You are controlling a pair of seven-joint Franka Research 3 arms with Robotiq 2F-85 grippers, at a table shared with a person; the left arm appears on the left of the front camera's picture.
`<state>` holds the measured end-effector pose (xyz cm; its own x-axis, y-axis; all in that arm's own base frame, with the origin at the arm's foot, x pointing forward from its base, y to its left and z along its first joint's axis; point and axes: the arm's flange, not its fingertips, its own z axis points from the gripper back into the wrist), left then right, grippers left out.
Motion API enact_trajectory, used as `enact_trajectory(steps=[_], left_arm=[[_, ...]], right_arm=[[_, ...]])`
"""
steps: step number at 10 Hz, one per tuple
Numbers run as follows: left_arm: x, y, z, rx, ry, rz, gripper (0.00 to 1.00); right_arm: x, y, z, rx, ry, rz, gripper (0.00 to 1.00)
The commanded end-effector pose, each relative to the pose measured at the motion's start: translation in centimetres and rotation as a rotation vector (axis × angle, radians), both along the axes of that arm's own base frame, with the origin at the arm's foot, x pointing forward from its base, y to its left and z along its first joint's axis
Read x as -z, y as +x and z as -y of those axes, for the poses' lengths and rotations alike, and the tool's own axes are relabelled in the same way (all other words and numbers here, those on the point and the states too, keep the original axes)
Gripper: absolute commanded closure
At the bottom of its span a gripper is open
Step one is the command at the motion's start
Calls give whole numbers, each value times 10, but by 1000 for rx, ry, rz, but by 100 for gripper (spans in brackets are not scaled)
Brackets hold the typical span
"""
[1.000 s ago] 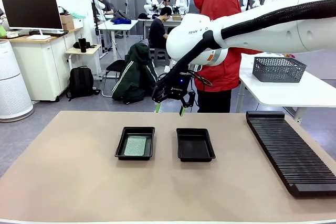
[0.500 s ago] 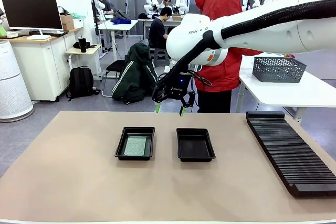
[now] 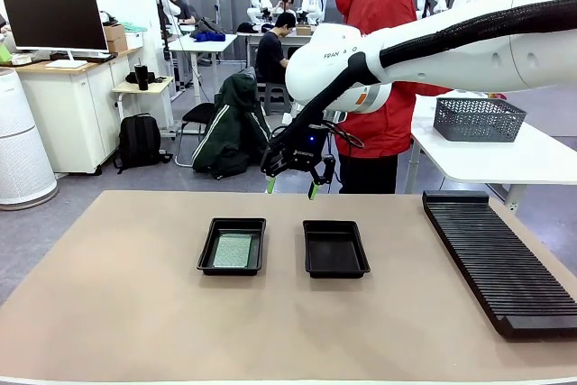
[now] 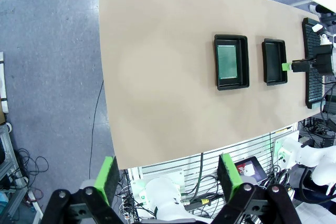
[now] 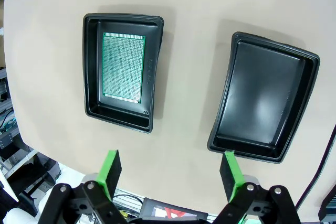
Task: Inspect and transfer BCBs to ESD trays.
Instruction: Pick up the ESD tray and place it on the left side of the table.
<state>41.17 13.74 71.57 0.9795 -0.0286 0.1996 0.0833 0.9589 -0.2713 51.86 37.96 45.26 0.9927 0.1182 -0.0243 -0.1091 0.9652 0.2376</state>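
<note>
Front view: the right arm's black two-finger gripper with green pads hangs in the upper middle of the frame, above the far edge of the tan worktop, jaws spread wide and holding nothing. Its white arm crosses the upper right and hides part of a person in a red hooded top, whose head is cut off by the top edge. At frame centre lie two shallow black rectangular plastic trays side by side and apart. The left-hand tray holds one thin pale green-grey rectangular board flat on its floor. The right-hand tray has a bare floor. A long black ribbed slotted rack runs along the right side, its near end cut by the frame edge. A grey mesh basket stands on a white table at the upper right. Right wrist view: the board, at upper left, shows a fine grid of holes not legible from the front, and the gripper rises wide open from the bottom edge. Left wrist view: the left gripper, at the bottom edge, stands wide open and empty, high over the worktop's near edge. The board appears small at upper right.
</note>
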Motion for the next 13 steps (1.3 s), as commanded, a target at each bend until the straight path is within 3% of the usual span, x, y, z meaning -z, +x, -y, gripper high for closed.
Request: enact_trajectory(steps=[1, 10, 13], left_arm=[[1, 0, -1, -2, 2, -3, 0], [0, 0, 0, 0, 0, 0, 0], [8, 6, 42, 108, -111, -57, 0]], right_arm=[[1, 0, 1, -5, 0, 3, 0], [1, 0, 1, -5, 0, 3, 0], [1, 0, 1, -5, 0, 3, 0]])
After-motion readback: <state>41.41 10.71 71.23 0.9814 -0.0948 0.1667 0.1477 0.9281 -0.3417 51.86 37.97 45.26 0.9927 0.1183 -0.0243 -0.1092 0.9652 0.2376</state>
